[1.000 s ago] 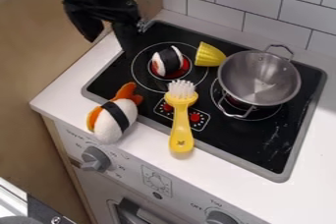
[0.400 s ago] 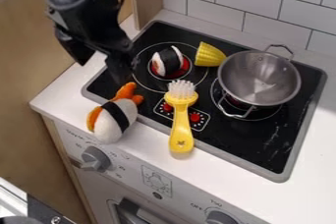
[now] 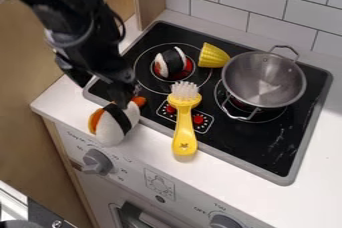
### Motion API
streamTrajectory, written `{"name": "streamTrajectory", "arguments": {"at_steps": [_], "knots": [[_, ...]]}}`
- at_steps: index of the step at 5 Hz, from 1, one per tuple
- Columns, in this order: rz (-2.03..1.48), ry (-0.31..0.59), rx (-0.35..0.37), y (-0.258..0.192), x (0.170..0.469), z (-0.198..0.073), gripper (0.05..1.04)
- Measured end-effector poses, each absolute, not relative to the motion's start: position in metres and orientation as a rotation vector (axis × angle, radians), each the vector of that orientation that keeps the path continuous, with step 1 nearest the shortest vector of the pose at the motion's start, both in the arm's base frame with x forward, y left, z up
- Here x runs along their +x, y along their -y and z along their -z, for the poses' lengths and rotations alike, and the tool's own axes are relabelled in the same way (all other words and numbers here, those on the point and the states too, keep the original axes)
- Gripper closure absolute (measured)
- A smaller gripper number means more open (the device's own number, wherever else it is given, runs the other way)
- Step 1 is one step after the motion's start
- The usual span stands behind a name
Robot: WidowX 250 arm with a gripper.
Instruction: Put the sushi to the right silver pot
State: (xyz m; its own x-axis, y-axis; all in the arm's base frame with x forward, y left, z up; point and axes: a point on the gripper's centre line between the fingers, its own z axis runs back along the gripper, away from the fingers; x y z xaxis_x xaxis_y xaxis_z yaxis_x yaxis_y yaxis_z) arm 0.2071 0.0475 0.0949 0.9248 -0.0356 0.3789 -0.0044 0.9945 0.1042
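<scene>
Pincer (image 3: 102, 94) has dropped lower and toward the stove's (image 3: 270, 144) front-left corner since the earlier frames; it now covers part of the orange tail of the larger sushi (image 3: 117, 124). Fingers spread well apart, nothing gripped; can't tell if one touches the tail. That sushi lies across the stove's front-left rim, body mostly on the counter (image 3: 60, 99), same spot as before. Silver pot (image 3: 264, 79), brush (image 3: 184, 122), corn (image 3: 213, 56) and smaller sushi roll (image 3: 171, 62), all on the stove, haven't shifted; brush handle overhangs its front edge. Reads as approach for a grasp, larger sushi the likely target. Task still at pre-grasp; pincer probably needs to center over the body, close, then lift clear of the brush toward the stove's right side.
</scene>
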Motion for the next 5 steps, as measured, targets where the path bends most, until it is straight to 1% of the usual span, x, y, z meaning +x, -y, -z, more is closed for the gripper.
{"name": "streamTrajectory", "arguments": {"at_steps": [2, 3, 5], "knots": [[-0.014, 0.416, 0.106, -0.042, 0.199, -0.078, 0.082], [-0.012, 0.445, 0.104, -0.04, 0.197, -0.071, 0.082], [-0.03, 0.491, 0.078, -0.037, 0.2, -0.052, 0.082]]}}
